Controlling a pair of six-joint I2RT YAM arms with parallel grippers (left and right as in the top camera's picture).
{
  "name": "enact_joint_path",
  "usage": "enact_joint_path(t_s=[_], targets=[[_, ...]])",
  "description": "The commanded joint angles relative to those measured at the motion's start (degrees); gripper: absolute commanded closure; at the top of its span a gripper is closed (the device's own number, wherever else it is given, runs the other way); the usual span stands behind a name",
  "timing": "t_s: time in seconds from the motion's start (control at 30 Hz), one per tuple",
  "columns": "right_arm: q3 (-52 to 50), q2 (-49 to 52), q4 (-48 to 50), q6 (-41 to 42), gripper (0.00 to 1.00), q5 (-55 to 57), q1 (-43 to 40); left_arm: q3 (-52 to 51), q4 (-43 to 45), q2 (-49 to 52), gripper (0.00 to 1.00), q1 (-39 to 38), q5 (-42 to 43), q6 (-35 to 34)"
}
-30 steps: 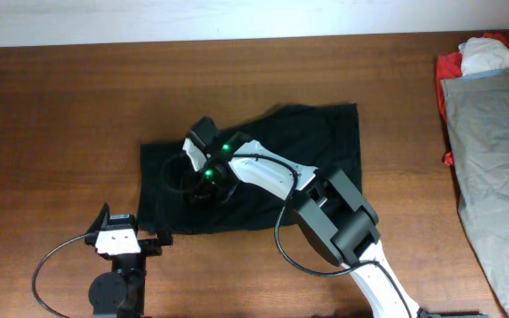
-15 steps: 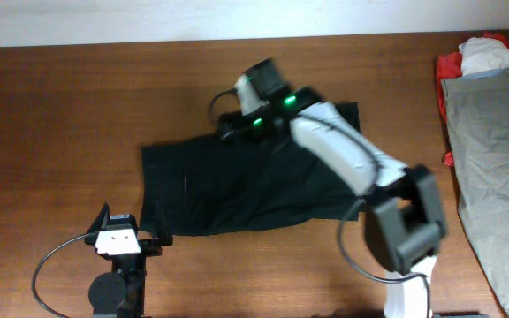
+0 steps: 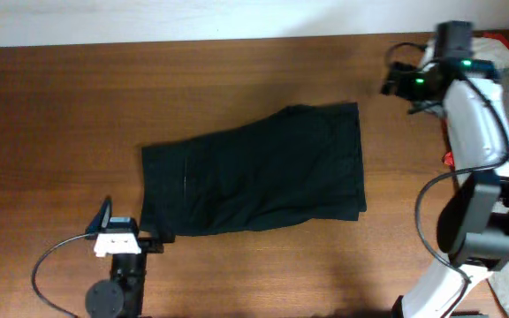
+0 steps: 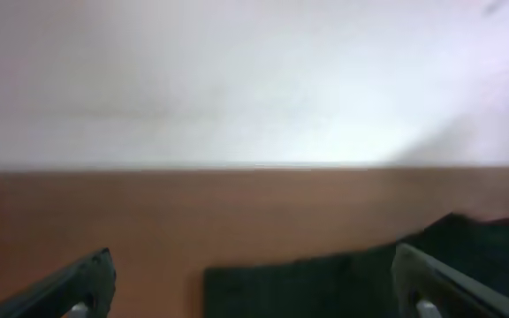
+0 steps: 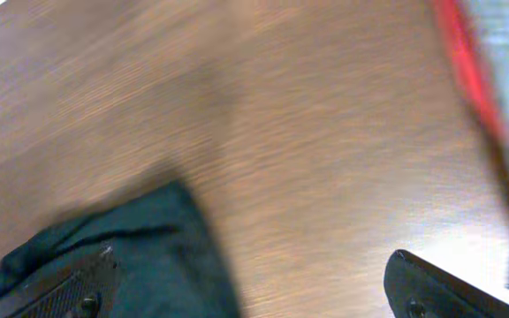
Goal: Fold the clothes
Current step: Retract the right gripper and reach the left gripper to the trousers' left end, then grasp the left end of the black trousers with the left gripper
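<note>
The clothes at hand are a plain black garment (image 3: 254, 181) lying flat and folded over in the middle of the wooden table (image 3: 60, 106). My right gripper (image 3: 398, 81) hovers to the right of its upper right corner, open and empty. In the right wrist view that corner of the black garment (image 5: 131, 256) lies low at the left, beside my right gripper (image 5: 259, 296). My left gripper (image 3: 135, 227) rests open near the garment's lower left corner. The left wrist view has the black garment (image 4: 325, 283) just ahead of my left gripper (image 4: 254, 296).
A pile of other clothes lies at the table's right edge: a large grey one (image 3: 493, 168), a red one (image 3: 450, 67) and a white one (image 3: 486, 53). The red fabric (image 5: 467, 62) also shows in the right wrist view. A pale wall (image 4: 254, 79) borders the table's far side.
My right gripper opened, let go of the black garment, and swung from its left part up across it to the far right. The left arm stayed put.
</note>
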Motion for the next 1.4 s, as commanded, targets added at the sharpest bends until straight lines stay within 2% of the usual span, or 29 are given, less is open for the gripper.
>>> enact_joint_path(t_s=[0.0, 0.13, 0.3, 0.47, 0.53, 0.6, 0.67, 0.8, 0.87, 0.9, 1.0, 1.07, 1.17, 1.27, 1.37], targets=[[-0.3, -4.9, 0.3, -0.1, 0.01, 2.2, -4.5, 1.2, 3.1, -0.1, 0.01, 0.2, 11.0, -0.5], [-0.3, -8.9, 1.5, 2.5, 0.01, 8.0, -8.9, 8.9, -2.0, 5.7, 0.01, 0.2, 10.8, 0.0], [-0.3, -9.2, 1.4, 2.4, 0.01, 8.1, -13.9, 27.5, -12.5, 27.8, 0.01, 0.2, 10.8, 6.3], [-0.3, -9.2, 2.2, 2.5, 0.01, 8.4, -19.0, 55.1, -35.2, 55.8, 0.01, 0.2, 14.3, 8.4], [-0.3, -9.2, 2.2, 2.5, 0.01, 8.4, -20.1, 62.9, -42.8, 63.6, 0.01, 0.2, 14.1, 8.5], [-0.3, -9.2, 2.1, 2.5, 0.01, 8.5, -20.9, 67.5, -46.0, 69.5, 0.01, 0.2, 12.6, 8.4], [-0.3, -9.2, 2.1, 2.5, 0.01, 8.4, -21.1, 69.8, -46.2, 74.6, 0.01, 0.3, 12.4, 7.2], [-0.3, -9.2, 2.1, 2.5, 0.01, 8.4, -21.1, 70.3, -47.1, 80.1, 0.01, 2.7, 12.5, -0.1], [-0.3, -9.1, 2.1, 2.5, 0.01, 8.4, -21.1, 70.3, -48.9, 81.7, 0.01, 6.7, 13.4, -6.3], [-0.3, -9.2, 2.1, 2.5, 0.01, 8.4, -21.1, 70.3, -49.9, 82.8, 0.01, 10.1, 16.5, -6.9], [-0.3, -9.2, 2.1, 2.5, 0.01, 8.4, -21.1, 70.3, -52.9, 85.4, 0.01, 16.3, 24.4, -6.6], [-0.3, -9.2, 2.1, 2.5, 0.01, 8.4, -21.1, 70.3, -54.4, 88.1, 0.01, 18.5, 28.8, -2.5], [-0.3, -9.2, 2.1, 2.5, 0.01, 8.4, -21.1, 70.3, -56.9, 92.7, 0.01, 18.1, 31.5, 2.9], [-0.3, -9.2, 2.1, 2.5, 0.01, 8.4, -21.1, 70.3, -58.1, 98.6, 0.01, 17.5, 32.0, 4.8], [-0.3, -9.1, 2.1, 2.5, 0.01, 8.4, -21.1, 70.3, -57.8, 103.1, 0.01, 17.5, 35.8, 8.7]])
